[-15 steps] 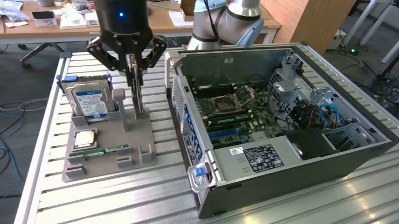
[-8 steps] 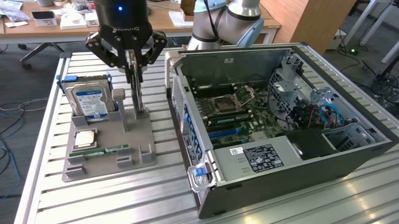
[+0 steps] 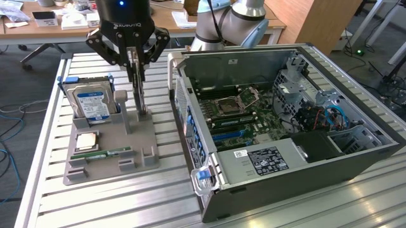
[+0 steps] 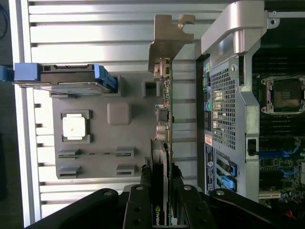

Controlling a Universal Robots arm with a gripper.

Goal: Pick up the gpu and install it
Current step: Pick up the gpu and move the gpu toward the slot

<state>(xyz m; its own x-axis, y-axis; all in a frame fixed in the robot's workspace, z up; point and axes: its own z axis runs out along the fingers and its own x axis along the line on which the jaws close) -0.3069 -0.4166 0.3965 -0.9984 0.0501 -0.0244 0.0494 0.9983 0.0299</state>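
Being gripped between the narrowed fingers of the gripper point(image 3: 135, 66), the gpu point(image 3: 138, 92) is being held upright and edge-on over the grey holder point(image 3: 111, 137), at the exterior view's left of the open computer case point(image 3: 298, 156). The hard drive point(image 3: 94, 102) is being cradled in its slot farther left. Whether the card is clear of the holder cannot be told.

In the wrist view, the fingers point(image 4: 138, 207) are being shown clamped on the card's dark end. Its pale bracket point(image 4: 167, 47) is being shown at the far end.
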